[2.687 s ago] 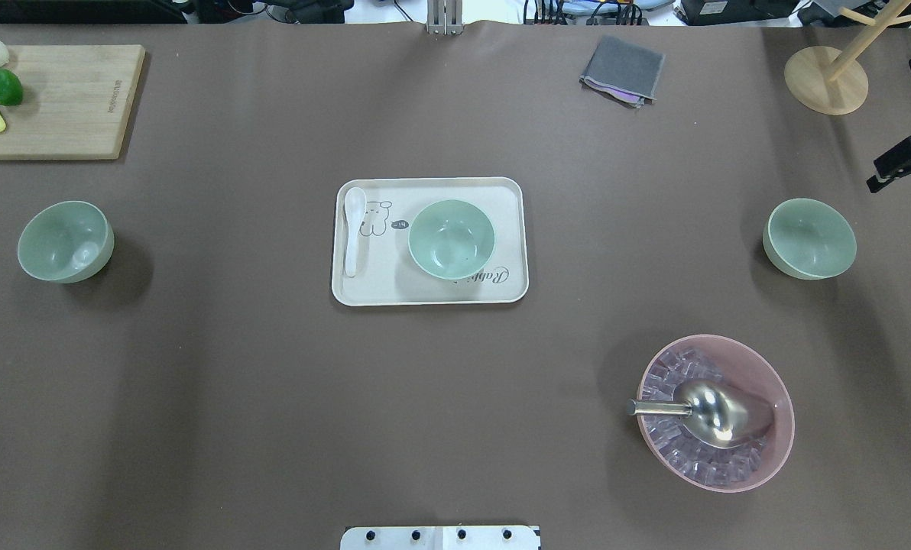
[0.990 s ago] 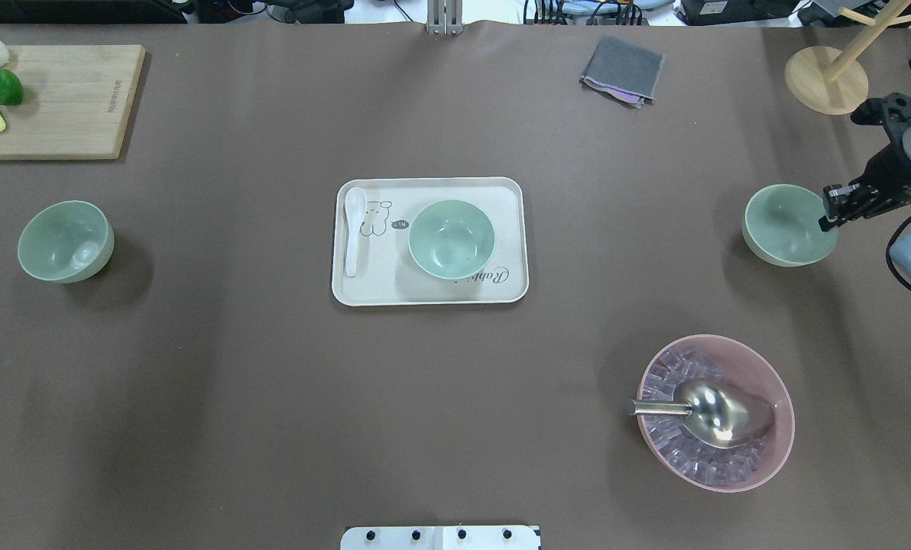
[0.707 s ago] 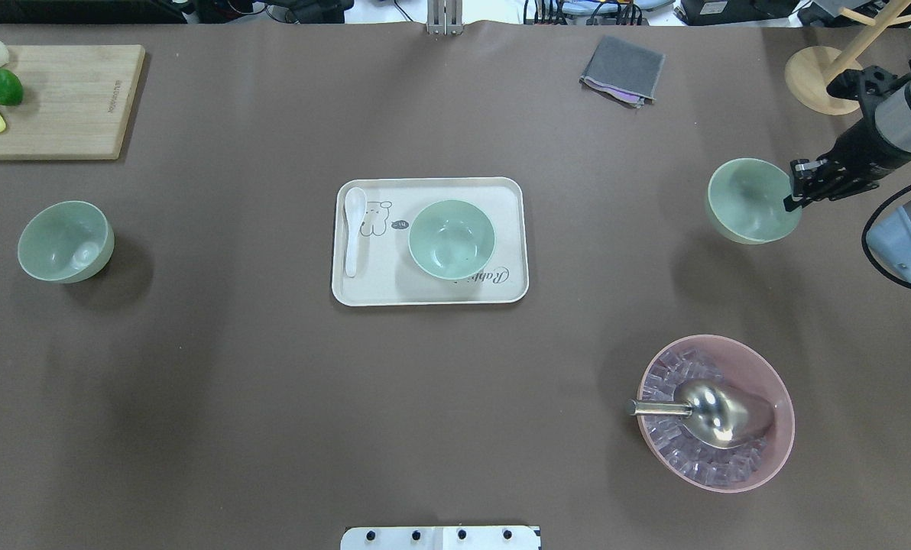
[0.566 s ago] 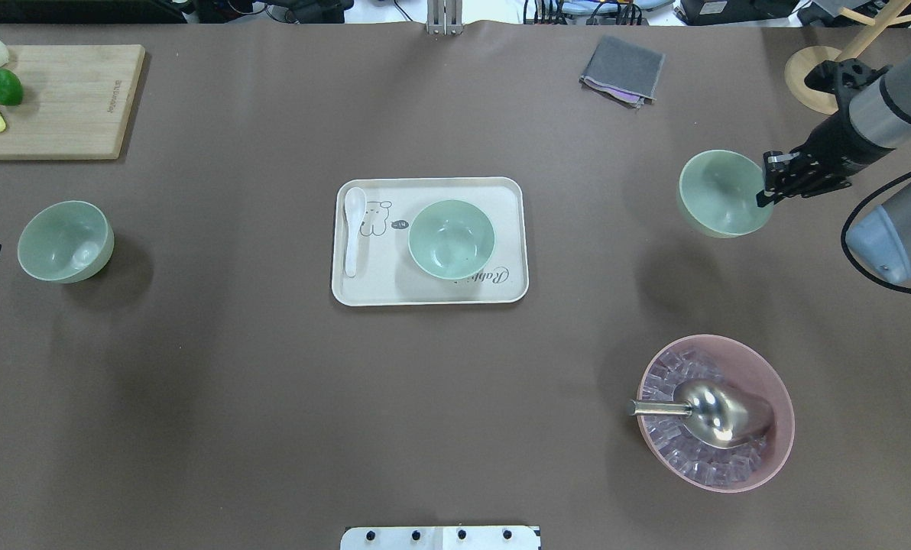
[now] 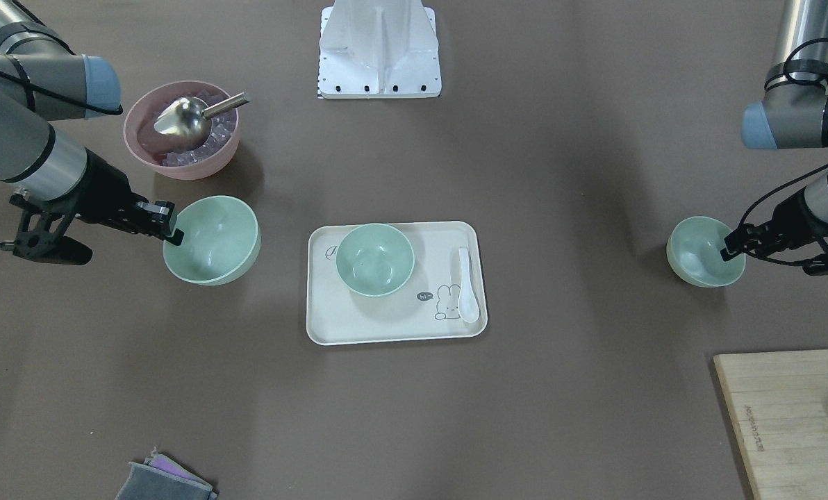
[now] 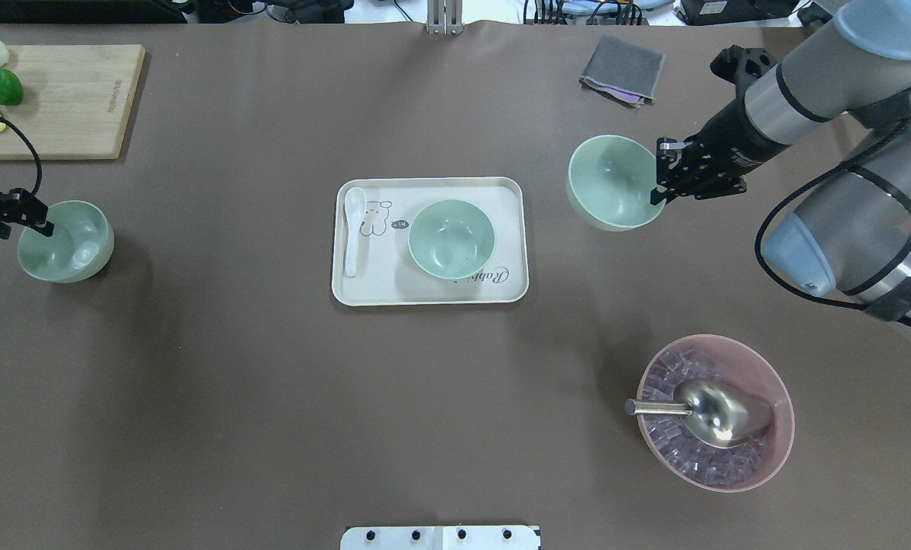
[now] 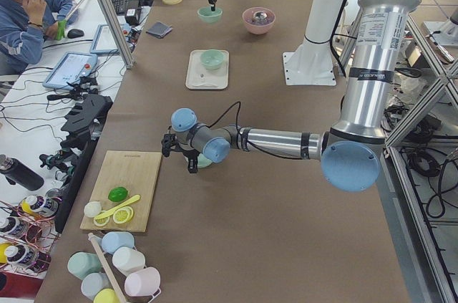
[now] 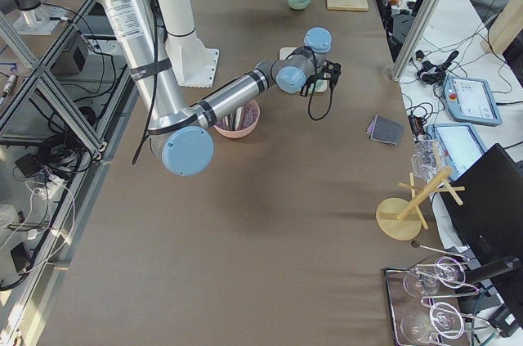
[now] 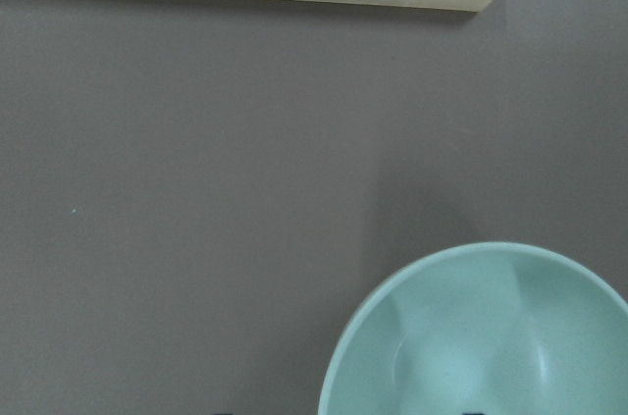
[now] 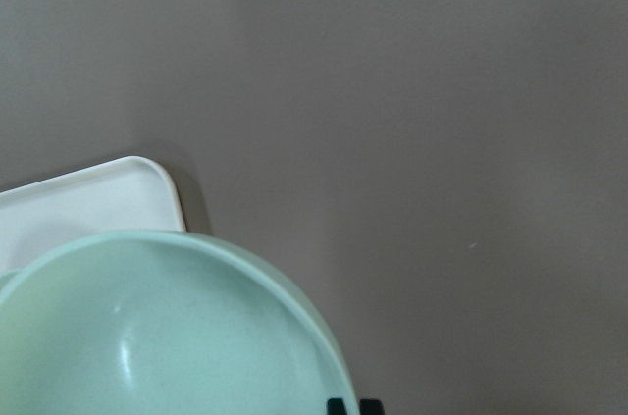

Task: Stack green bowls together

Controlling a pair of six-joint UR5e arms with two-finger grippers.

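Note:
Three pale green bowls. One green bowl (image 6: 452,238) stands on the cream tray (image 6: 425,294) at the table's middle. My right gripper (image 6: 658,187) is shut on the rim of a second green bowl (image 6: 612,183) and holds it off the table, right of the tray; in the right wrist view this bowl (image 10: 167,337) hangs near the tray's corner. The third green bowl (image 6: 66,241) stands on the table at the far left. My left gripper (image 6: 43,227) is open, its fingers on either side of this bowl's left rim (image 9: 481,337).
A white spoon (image 6: 354,229) lies on the tray's left side. A pink bowl (image 6: 715,412) with ice and a metal scoop stands front right. A wooden cutting board (image 6: 66,99) with fruit lies back left. A grey cloth (image 6: 622,70) lies at the back.
My right gripper came in, shut on the right bowl's rim, lifted it and carried it left toward the tray. My left arm came in to the left bowl's rim.

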